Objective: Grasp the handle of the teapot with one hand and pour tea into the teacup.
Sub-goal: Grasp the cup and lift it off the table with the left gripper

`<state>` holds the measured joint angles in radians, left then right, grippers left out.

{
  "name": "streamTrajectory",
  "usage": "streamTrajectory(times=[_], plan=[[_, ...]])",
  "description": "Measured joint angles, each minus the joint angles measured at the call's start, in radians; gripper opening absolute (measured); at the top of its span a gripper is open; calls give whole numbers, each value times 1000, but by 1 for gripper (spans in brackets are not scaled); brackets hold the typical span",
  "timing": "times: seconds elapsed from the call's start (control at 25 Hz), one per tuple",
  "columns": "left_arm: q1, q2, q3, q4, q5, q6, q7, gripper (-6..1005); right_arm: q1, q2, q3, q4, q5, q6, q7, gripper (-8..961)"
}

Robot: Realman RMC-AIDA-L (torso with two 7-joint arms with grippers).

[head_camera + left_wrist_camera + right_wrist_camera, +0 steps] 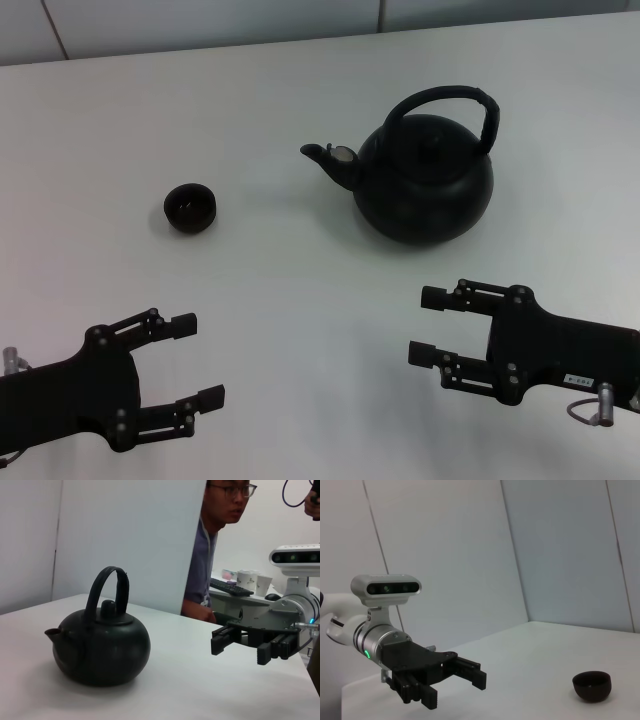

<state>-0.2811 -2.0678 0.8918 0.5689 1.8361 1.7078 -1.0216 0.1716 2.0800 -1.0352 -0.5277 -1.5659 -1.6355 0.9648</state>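
Note:
The black round teapot (pixel 425 180) stands upright on the white table (pixel 290 280), right of centre, spout pointing left. Its arched handle (pixel 470 100) rises over the knobbed lid. The same teapot (pixel 100 647) shows in the left wrist view with its handle (pixel 107 587) up. The small black teacup (pixel 190 208) sits to the teapot's left, and it is also in the right wrist view as the teacup (pixel 591 685). My right gripper (pixel 428 325) is open, near the table's front, below the teapot. My left gripper (pixel 197 362) is open at the front left, below the teacup. Neither holds anything.
The left wrist view shows my right gripper (pixel 240 647) and, behind a white panel, a person (pixel 220 550) at a desk with a keyboard (pixel 230 586) and paper cups (pixel 252 580). The right wrist view shows my left gripper (pixel 457 685) against white walls.

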Motion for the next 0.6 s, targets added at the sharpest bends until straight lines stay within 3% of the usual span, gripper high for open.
streamTrajectory(times=[0.6], plan=[[4,0,-1,0,0,-2,12,846,-1,0,-3,0,0,0,0,652]])
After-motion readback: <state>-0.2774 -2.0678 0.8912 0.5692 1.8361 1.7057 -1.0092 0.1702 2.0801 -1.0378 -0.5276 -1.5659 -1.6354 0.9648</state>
